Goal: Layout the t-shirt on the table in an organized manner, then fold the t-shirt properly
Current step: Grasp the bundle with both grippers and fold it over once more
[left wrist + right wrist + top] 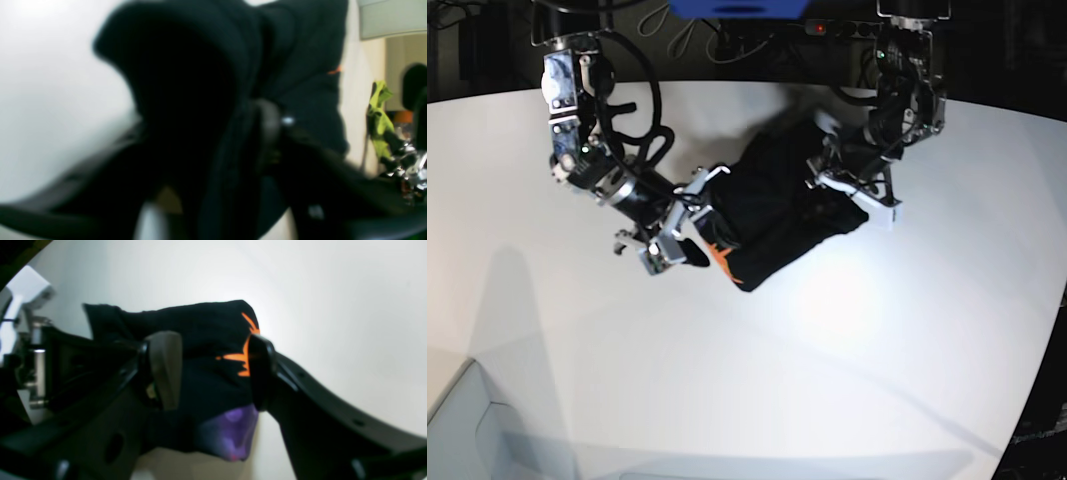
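Black soft-fabric short-sleeved t-shirt [772, 215], bunched into a dark lump, slung between the two arms above the far middle of the large smooth white worktop [827, 360]. Not spread out; folds crumpled together. Whether its lowest fold touches the surface, cannot tell.

Right wrist view: orange mark [245, 355] on the black cloth, lying just against the inner face of one finger. Purple printed patch [232, 435] shows on the fold hanging below. Right gripper [213, 370] part open around the t-shirt, a thick wad of fabric filling the gap between its grey pad [165, 368] and the black finger opposite. White surface behind.

Left wrist view: heavily blurred. Black cloth fills most of the picture, a hump of it rising in front of the lens. Small orange fleck at the right edge of the fabric. Left gripper [257, 140] sits amid the cloth, dark on dark; it is closing on the fabric. Lime-green cloth [378, 116] hangs in the background at right, off the worktop, beside metal hardware.

Base view: right gripper at the shirt's near-left end, by the orange mark. Left gripper at the far-right end, pressed into the cloth. Black cables loop off the right arm [577, 110]. A shadow streak runs across the near part of the surface.
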Controlling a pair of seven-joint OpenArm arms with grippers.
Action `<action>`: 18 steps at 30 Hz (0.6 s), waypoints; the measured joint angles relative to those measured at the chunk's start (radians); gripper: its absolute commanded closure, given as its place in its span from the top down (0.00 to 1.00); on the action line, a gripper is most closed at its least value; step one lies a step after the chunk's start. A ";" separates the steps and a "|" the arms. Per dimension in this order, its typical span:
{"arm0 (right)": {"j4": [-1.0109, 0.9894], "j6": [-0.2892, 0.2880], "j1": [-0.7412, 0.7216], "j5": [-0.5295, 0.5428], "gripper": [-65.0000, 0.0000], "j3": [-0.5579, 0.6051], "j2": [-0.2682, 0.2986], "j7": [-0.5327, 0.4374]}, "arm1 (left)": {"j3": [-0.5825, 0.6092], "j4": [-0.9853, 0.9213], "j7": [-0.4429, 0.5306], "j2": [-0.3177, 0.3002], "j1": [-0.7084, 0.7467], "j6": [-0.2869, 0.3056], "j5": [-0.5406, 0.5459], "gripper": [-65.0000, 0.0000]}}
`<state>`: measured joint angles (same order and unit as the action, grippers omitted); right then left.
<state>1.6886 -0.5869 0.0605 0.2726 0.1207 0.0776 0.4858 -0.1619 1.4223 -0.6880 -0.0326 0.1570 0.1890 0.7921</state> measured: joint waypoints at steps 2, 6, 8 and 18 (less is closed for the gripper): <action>0.000 0.000 0.003 0.000 0.50 0.000 0.000 0.000 | 0.000 -0.046 0.001 0.000 -0.031 0.008 0.006 0.16; 0.000 0.000 0.016 0.001 0.50 0.000 -0.001 -0.002 | 0.000 -0.095 0.007 -0.002 -0.078 0.016 0.002 0.00; 0.002 0.000 0.029 0.000 0.50 0.000 0.000 -0.001 | 0.001 -0.100 0.004 -0.005 -0.085 0.016 0.002 0.01; 0.006 0.000 0.063 0.000 0.50 0.000 0.002 -0.004 | 0.188 -0.100 -0.084 -0.184 -0.187 0.021 -0.006 0.00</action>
<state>1.6951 -0.5869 0.1230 0.2722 0.1207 0.0799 0.4820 0.0257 1.3220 -0.7715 -0.2169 -0.0296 0.2100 0.7856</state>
